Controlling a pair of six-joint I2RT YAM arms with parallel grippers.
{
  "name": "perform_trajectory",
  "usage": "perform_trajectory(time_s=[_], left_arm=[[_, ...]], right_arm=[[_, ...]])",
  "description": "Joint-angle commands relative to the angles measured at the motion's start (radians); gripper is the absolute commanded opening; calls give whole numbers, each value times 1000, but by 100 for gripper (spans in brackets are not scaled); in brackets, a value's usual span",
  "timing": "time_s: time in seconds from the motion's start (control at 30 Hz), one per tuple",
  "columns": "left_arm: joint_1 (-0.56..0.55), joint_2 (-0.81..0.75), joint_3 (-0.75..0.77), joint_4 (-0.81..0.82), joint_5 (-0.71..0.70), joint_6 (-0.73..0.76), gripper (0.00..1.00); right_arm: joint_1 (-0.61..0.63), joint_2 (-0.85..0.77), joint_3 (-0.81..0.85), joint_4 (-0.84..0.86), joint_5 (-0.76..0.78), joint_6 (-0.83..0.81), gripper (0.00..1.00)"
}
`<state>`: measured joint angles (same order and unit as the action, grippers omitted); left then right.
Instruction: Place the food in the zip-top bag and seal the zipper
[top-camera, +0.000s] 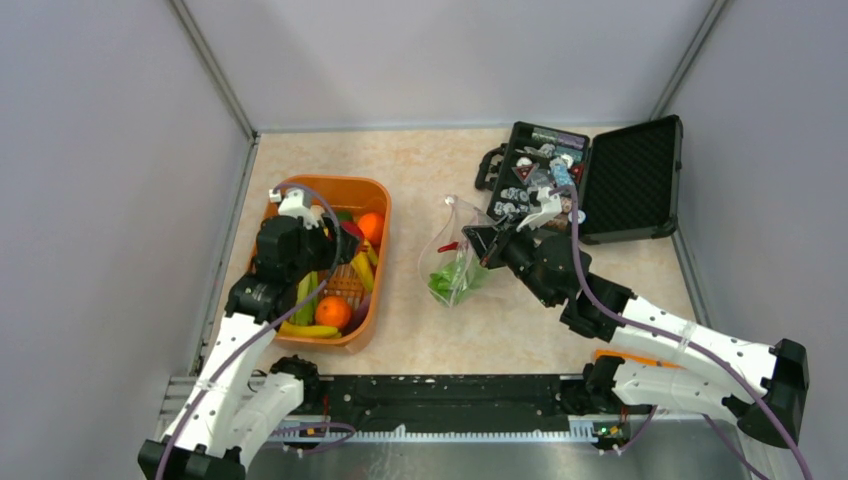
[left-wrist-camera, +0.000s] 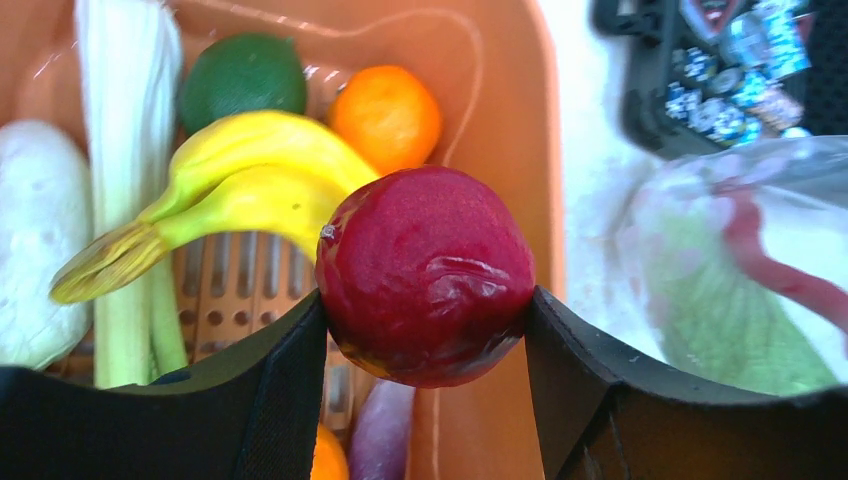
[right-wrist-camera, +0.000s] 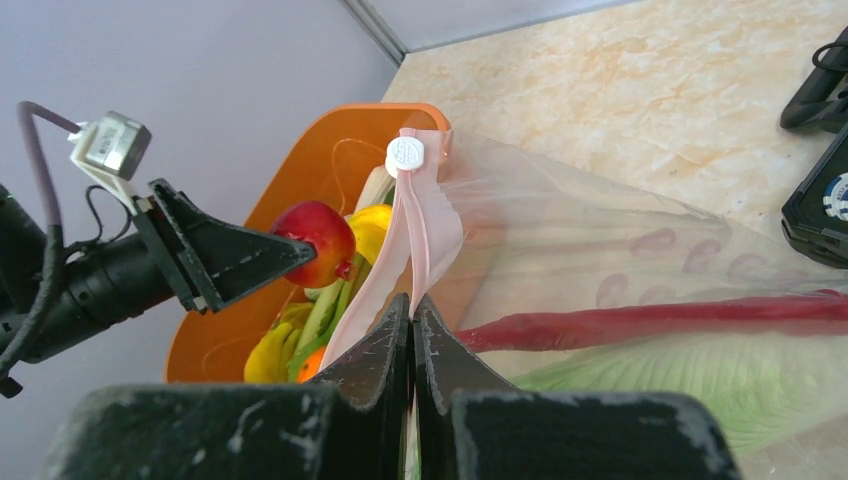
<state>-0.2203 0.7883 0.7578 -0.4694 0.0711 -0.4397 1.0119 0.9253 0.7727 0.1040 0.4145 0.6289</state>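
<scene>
On the beige table (top-camera: 420, 160) stand one orange tub (top-camera: 350, 183), one clear zip-top bag (top-camera: 455, 265) and one open black case (top-camera: 635, 175) that holds small packets (top-camera: 530, 185). The bag lies between the tub and the case, its long axis running roughly near to far in the top view.

Its pink zipper (right-wrist-camera: 425, 230) rises from the right gripper (right-wrist-camera: 412, 315) to a white slider (right-wrist-camera: 405, 153) on the tub side. That gripper's fingers are pressed together on the strip and hold the mouth edge up.

Inside the bag are one red chilli (right-wrist-camera: 650, 320), lying lengthwise, and one green leafy piece (right-wrist-camera: 680, 380) under it.

The left gripper (left-wrist-camera: 425, 320) hangs over the tub, its two fingers clamped on one dark red round fruit (left-wrist-camera: 425, 270).

Below it the tub holds:
- two joined yellow bananas (left-wrist-camera: 260, 170)
- two oranges (top-camera: 370, 225) (top-camera: 332, 312)
- one lime (left-wrist-camera: 240, 75)
- one white-and-green stalk (left-wrist-camera: 125, 150)
- one white piece (left-wrist-camera: 35, 240)
- one purple piece (left-wrist-camera: 380, 445)
</scene>
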Motion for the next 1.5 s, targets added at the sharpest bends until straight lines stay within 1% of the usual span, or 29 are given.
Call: perform_trajectory(time_s=[0.0, 0.23, 0.3, 0.4, 0.47, 0.6, 0.67, 0.7, 0.8, 0.9, 0.93, 0.97, 1.03, 1.07, 1.13, 1.33, 1.47], left_arm=[[4, -41, 41, 146, 120, -28, 13], [4, -73, 45, 209, 194, -55, 14], [4, -79, 41, 238, 242, -62, 15], [4, -80, 32, 313, 363, -86, 15], [4, -74, 12, 394, 462, -106, 14], [2, -57, -19, 623, 711, -172, 14], [-1, -51, -32, 730, 777, -212, 13], [-5, -48, -30, 758, 797, -223, 12], [-31, -29, -7, 766, 849, -208, 11], [-83, 8, 33, 662, 845, -126, 10], [-112, 19, 49, 603, 812, -63, 9], [-147, 29, 68, 522, 752, 12, 8], [-267, 43, 99, 355, 554, 147, 7], [-300, 54, 106, 312, 504, 188, 8], [-324, 78, 121, 267, 499, 205, 8], [-351, 129, 135, 281, 551, 202, 7], [-376, 167, 148, 284, 535, 202, 7]], right_arm=[[-5, 2, 21, 60, 4, -7, 0], [-5, 10, 21, 63, -8, -2, 0], [-4, 11, 22, 63, -11, 0, 0], [-5, 16, 25, 62, -18, 5, 0], [-6, 24, 29, 59, -28, 7, 0], [-7, 37, 41, 46, -39, 9, 0], [-7, 44, 47, 45, -45, 9, 0], [-7, 49, 50, 45, -50, 11, 0], [-7, 61, 57, 46, -63, 12, 0], [-7, 73, 66, 49, -73, 12, 0], [-8, 75, 67, 49, -75, 10, 0], [-9, 76, 69, 49, -75, 10, 0], [-8, 79, 74, 47, -75, 5, 0], [-9, 79, 76, 45, -75, 3, 0], [-8, 79, 85, 34, -74, 1, 0], [-7, 79, 87, 39, -81, 3, 0], [-8, 78, 86, 39, -86, 6, 0]])
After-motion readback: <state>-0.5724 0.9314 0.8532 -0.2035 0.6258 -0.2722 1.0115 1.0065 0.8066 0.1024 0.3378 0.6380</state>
